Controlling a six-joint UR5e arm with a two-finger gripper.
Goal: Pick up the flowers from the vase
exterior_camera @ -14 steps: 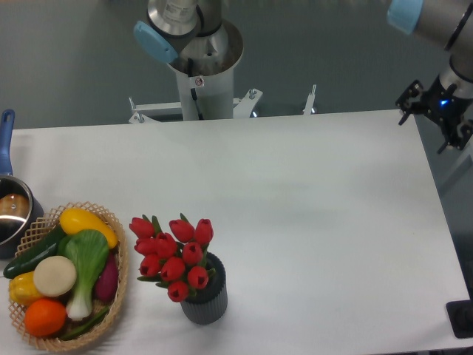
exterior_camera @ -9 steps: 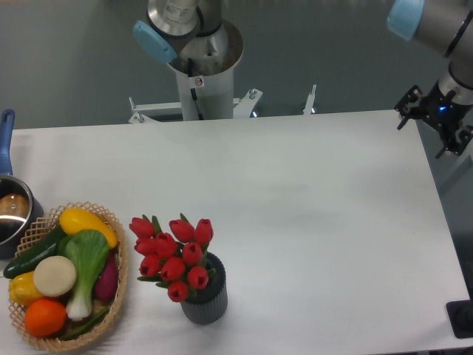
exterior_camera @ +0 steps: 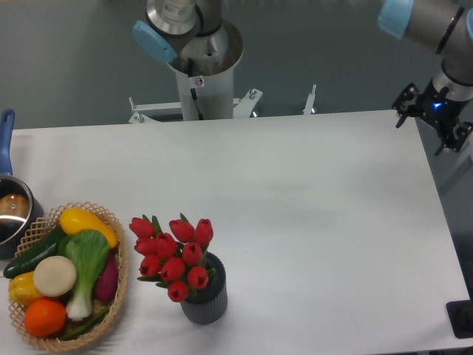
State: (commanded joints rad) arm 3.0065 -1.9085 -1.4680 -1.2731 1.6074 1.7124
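Vase (exterior_camera: 204, 302): one, dark grey, ribbed, upright near table's (exterior_camera: 310, 214) front edge, holding the flowers.
Flowers (exterior_camera: 175, 257): about nine red tulip buds, green leaves (leaning left over the rim).
Basket (exterior_camera: 114, 296): one, woven, full of toy vegetables (exterior_camera: 63, 274), just left.
Pot (exterior_camera: 11, 211): one, blue handle, far left.
Gripper (exterior_camera: 434, 117): far right corner, well apart; open.
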